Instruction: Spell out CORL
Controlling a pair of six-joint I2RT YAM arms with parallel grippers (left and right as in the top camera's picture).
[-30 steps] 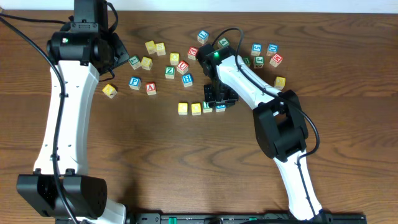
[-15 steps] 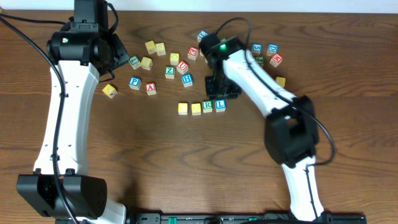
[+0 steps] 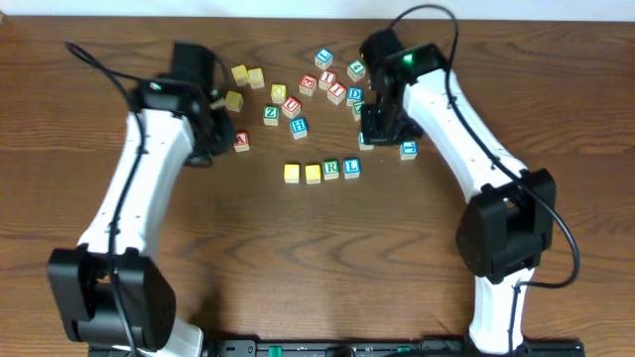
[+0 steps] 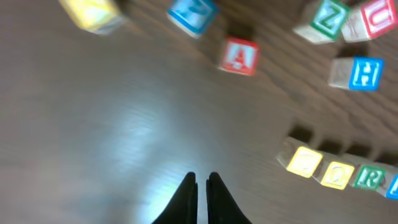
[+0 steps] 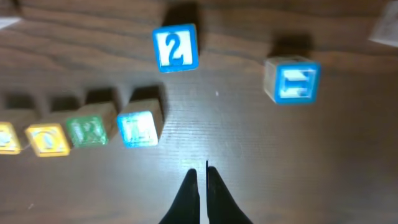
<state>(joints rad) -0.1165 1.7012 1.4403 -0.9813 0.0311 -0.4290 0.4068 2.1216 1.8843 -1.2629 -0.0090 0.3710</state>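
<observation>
Looks done, or close to it. Row of four blocks sits mid-table, nearer than the spare pile. Left to right: first yellow block, O block, green R block, blue L block.

R and L read fine overhead. The second yellow looks like an O in the right wrist view. The first one's letter is too blurred to confirm as C.

Blocks are side by side, with small gaps between them, letters up. The line tilts slightly, with the L end a bit farther away.

Left gripper: fingers pressed together, nothing between them, over bare table left of the row. Right gripper: likewise pinched closed and empty, near the L end, blue 2 block beyond it.

Left to do, my read: verify the C, maybe square up the line, back the arms off.
</observation>
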